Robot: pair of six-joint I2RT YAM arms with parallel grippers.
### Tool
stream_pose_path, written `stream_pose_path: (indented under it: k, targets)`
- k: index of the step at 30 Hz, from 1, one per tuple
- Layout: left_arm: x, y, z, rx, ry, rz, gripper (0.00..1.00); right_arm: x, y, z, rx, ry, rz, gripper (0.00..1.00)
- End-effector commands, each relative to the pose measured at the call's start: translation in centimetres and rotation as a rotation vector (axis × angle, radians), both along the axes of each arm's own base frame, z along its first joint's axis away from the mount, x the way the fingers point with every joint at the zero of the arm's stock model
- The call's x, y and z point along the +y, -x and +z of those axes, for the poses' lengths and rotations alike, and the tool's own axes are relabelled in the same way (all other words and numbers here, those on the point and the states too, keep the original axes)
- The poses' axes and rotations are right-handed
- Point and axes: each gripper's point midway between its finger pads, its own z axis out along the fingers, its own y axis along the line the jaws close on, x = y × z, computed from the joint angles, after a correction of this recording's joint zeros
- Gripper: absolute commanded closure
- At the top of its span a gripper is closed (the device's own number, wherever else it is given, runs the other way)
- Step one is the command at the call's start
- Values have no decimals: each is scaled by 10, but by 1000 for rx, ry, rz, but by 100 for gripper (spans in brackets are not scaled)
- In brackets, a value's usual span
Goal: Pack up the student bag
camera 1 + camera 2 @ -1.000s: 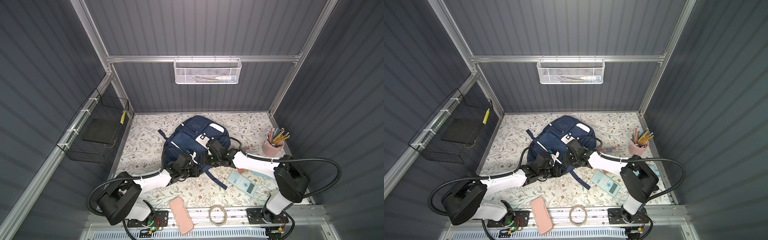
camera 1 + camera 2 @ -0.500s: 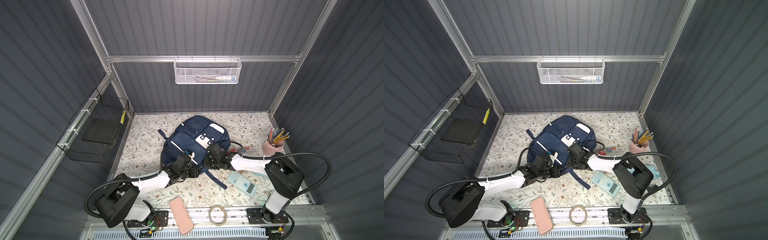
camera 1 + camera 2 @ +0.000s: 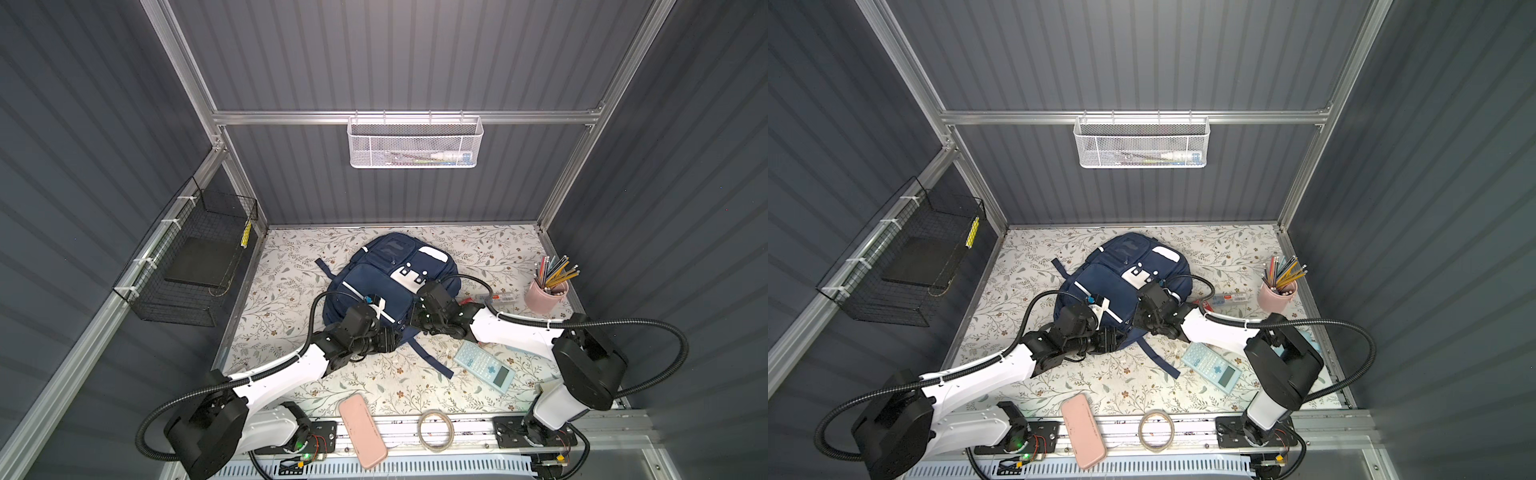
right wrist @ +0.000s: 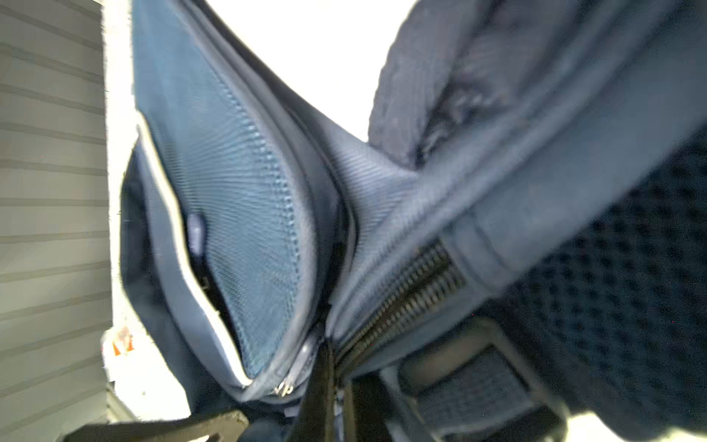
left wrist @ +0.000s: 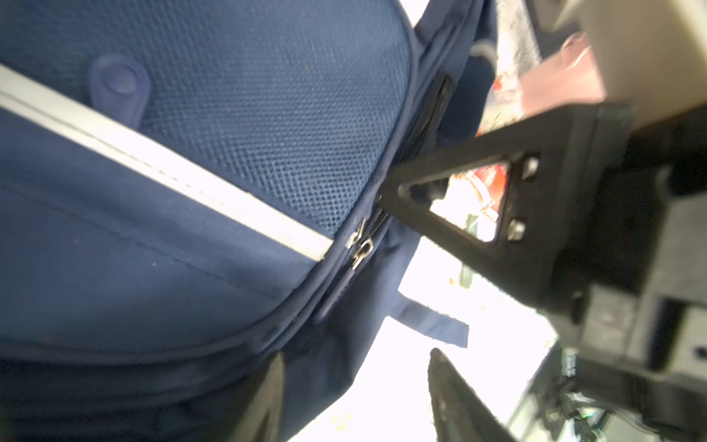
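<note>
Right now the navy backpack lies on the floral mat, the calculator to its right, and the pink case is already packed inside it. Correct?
Not quite. The pink case lies outside the student bag, near the front rail, as both top views show. The bag does lie on the floral mat, calculator to its right.

Left arm (image 3: 286, 372) and right arm (image 3: 511, 332) stretch low, inward; left gripper (image 5: 355, 354) jaws apart; right gripper (image 4: 336, 367) pinched closed.

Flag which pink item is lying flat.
The pink oblong case, flat at the table's front edge. The pink cup on the right stands upright, full of pencils.
</note>
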Motion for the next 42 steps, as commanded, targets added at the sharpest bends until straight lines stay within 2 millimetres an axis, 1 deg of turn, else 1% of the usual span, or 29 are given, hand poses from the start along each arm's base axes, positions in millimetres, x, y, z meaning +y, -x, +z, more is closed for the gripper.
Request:
stream_pose_path:
  k: [1,4,7,8,9,11,12,13,15,17,18,19,20,21,23,25,26,28,30,32,34,35,37,38,40,41,42]
  targets:
    - [5,-4,3,-6,-32,3,35,14,-17,41,-115,-89,-3,100]
    - [-4,-4,-3,13,-10,-22,37,21,-16,46,-114,-136,3,100]
    - [-18,-4,-3,24,64,-49,39,28,-15,56,-127,-179,16,100]
    - [-24,-4,-3,30,96,-65,40,30,-15,60,-133,-181,21,100]
    - [-29,-2,-7,45,104,-85,42,31,-15,62,-136,-180,25,100]
    - [-34,-3,-13,64,99,-95,48,32,-14,64,-137,-182,30,100]
    - [-33,-3,-16,67,94,-85,55,32,-13,65,-139,-185,32,100]
    - [-30,-4,-17,62,90,-71,58,32,-13,66,-141,-186,34,100]
    - [-23,-6,-19,50,67,-40,63,31,-11,65,-139,-179,36,100]
    - [-17,-6,-22,50,33,-26,66,30,-10,63,-136,-173,36,100]
    - [-11,-7,-25,49,5,-4,68,29,-10,63,-135,-176,35,100]
    - [-4,-9,-29,53,-23,33,74,30,-10,62,-134,-180,36,100]
    - [6,-11,-33,57,-46,88,78,31,-10,63,-134,-185,40,100]
    - [11,-12,-32,49,-34,122,79,33,-9,63,-133,-187,45,100]
    - [12,-12,-27,40,3,138,78,34,-9,64,-137,-184,50,100]
    - [9,-10,-19,35,28,120,63,35,-8,63,-136,-177,58,100]
    - [10,-9,-16,33,34,120,62,35,-8,62,-136,-174,58,100]
    - [13,-9,-13,23,50,143,64,36,-8,61,-134,-171,60,100]
    - [12,-8,-7,13,94,139,65,35,-8,58,-130,-162,63,100]
    - [13,-7,-7,21,80,135,65,34,-7,56,-128,-156,62,100]
    - [17,-7,-11,25,69,148,74,34,-7,55,-126,-154,61,100]
    - [19,-7,-14,28,63,158,76,34,-7,56,-127,-156,61,100]
    - [20,-7,-20,36,46,161,86,36,-6,57,-130,-159,69,100]
    - [19,-6,-22,38,33,149,87,37,-7,59,-132,-158,72,100]
    - [13,-6,-25,44,42,124,87,39,-7,60,-132,-152,83,100]
    - [9,-5,-25,47,51,107,84,40,-7,60,-130,-146,88,100]
    - [5,-4,-26,50,59,90,80,41,-7,60,-129,-147,91,100]
